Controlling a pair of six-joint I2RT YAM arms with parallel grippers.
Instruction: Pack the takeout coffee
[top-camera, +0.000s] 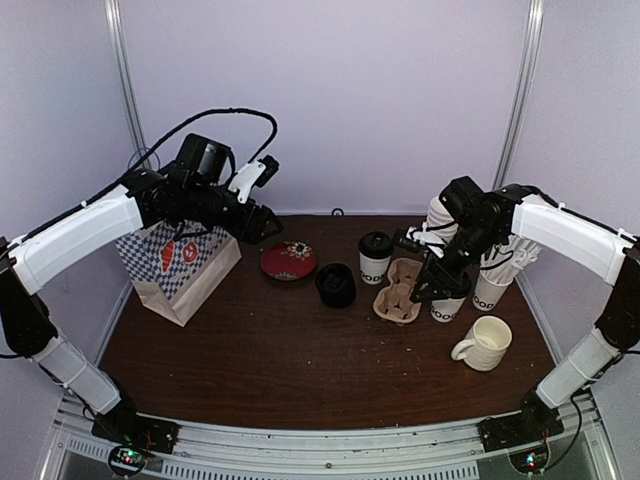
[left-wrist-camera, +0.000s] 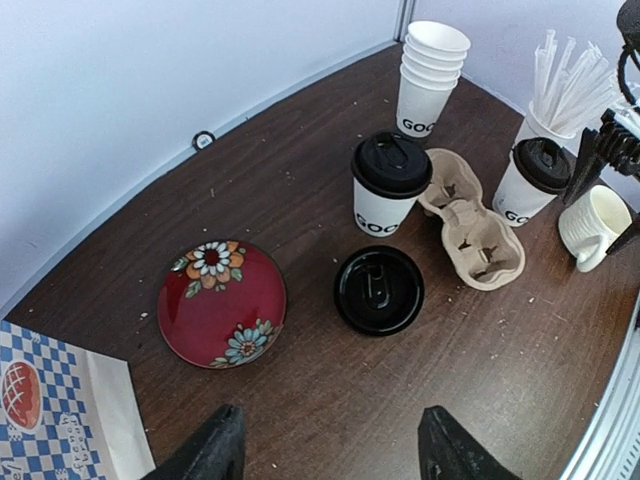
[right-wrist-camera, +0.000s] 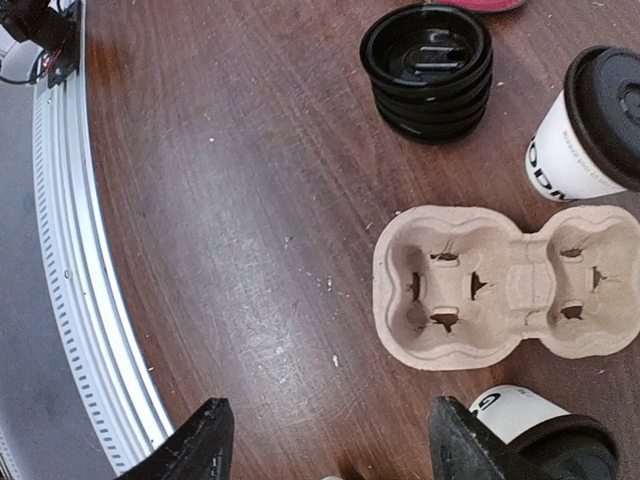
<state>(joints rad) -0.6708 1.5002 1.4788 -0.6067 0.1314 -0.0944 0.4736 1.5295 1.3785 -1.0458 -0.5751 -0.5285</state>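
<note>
Right wrist: my right gripper (right-wrist-camera: 330, 420) spread, pinching nothing | lidded cup (right-wrist-camera: 520, 412) just beside its finger | pulp carrier (right-wrist-camera: 500, 290) beyond, flat on table (right-wrist-camera: 250, 200) | second lidded cup (right-wrist-camera: 590, 120) farther | left gripper (left-wrist-camera: 332, 420) spread too, holding nothing

red floral plate (left-wrist-camera: 222, 303) mid-table | lidless cup stack (left-wrist-camera: 428, 75) far back | checkered bag (top-camera: 180, 262) left | cream mug (top-camera: 484, 343) right

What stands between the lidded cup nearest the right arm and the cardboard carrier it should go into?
Nothing visible does. That lidded cup stands beside the carrier, whose two wells are empty. The stack of lids sits beyond the carrier.
</note>
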